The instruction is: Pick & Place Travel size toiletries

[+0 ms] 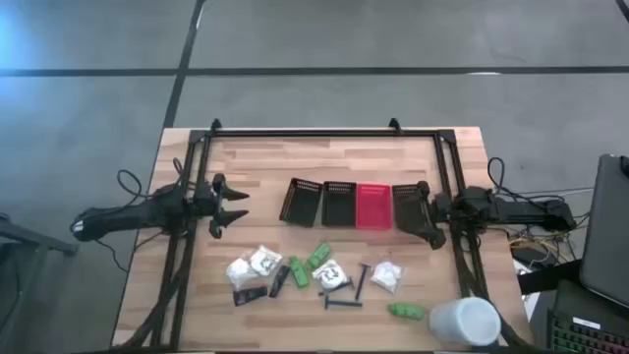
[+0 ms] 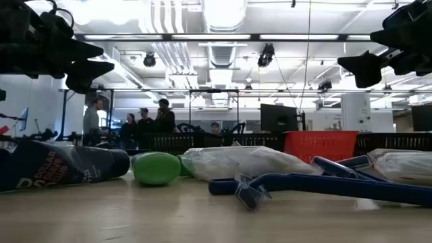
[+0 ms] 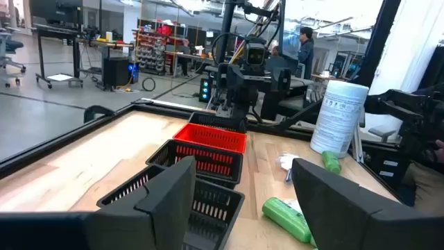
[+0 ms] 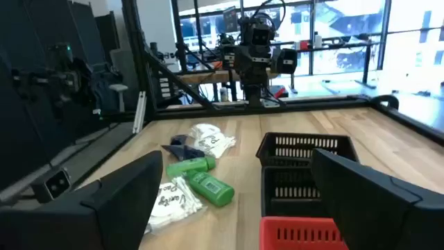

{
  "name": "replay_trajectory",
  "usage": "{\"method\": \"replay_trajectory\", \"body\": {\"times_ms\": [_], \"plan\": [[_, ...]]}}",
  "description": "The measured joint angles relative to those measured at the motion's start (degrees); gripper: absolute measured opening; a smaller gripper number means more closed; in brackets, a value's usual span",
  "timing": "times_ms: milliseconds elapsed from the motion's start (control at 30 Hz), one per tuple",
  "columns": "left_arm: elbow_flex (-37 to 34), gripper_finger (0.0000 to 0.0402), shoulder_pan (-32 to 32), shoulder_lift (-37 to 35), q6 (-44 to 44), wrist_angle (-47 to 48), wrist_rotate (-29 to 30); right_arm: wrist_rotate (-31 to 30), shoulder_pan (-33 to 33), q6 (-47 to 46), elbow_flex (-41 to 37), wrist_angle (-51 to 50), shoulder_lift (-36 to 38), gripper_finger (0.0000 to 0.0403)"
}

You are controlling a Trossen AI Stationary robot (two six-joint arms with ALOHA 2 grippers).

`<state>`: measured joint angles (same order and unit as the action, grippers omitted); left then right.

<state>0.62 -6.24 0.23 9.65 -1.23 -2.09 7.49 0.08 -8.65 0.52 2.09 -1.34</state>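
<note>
The toiletries lie loose on the wooden table's near half. There are white packets (image 1: 263, 260) (image 1: 386, 276), green bottles (image 1: 318, 258) (image 1: 405, 311), black tubes (image 1: 251, 294) and dark razors (image 1: 346, 291). In the low view a black tube (image 2: 54, 165), a green bottle (image 2: 156, 169), a white packet (image 2: 236, 162) and a blue-dark razor (image 2: 304, 185) rest flat on the tabletop. My left gripper (image 1: 239, 206) (image 3: 243, 201) hovers open at the table's left, above and clear of everything. My right gripper (image 1: 413, 211) (image 4: 243, 201) hovers open at the right, beside the row of bins.
Four mesh bins stand in a row across the table's middle: black (image 1: 302, 201), black (image 1: 339, 204), red (image 1: 373, 206), black (image 1: 404, 202). A large white canister (image 1: 464, 321) lies at the near right corner. A black frame (image 1: 324, 133) borders the table. People stand far off in the room (image 2: 135, 121).
</note>
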Motion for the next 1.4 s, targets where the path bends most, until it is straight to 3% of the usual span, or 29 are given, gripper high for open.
{"method": "replay_trajectory", "body": {"times_ms": [300,667,867,1100,1233,1400], "plan": [[0.0,0.0245,0.0,0.0,0.0,0.0,0.0,0.0,0.0,-3.9,0.0,0.4,0.0,0.0364],[0.0,0.0245,0.0,0.0,0.0,0.0,0.0,-0.1,0.0,-41.7,0.0,0.4,0.0,0.0364],[0.0,0.0245,0.0,0.0,0.0,0.0,0.0,0.0,0.1,-53.0,0.0,2.2,0.1,0.0364],[0.0,0.0245,0.0,0.0,0.0,0.0,0.0,0.4,0.2,-56.2,0.0,10.7,0.0,0.0364],[0.0,0.0246,0.0,0.0,0.0,0.0,0.0,7.2,0.2,-60.9,0.0,15.6,0.1,0.0364],[0.0,0.0246,0.0,0.0,0.0,0.0,0.0,14.3,2.7,-69.2,0.0,10.2,-2.5,0.0363]]}}
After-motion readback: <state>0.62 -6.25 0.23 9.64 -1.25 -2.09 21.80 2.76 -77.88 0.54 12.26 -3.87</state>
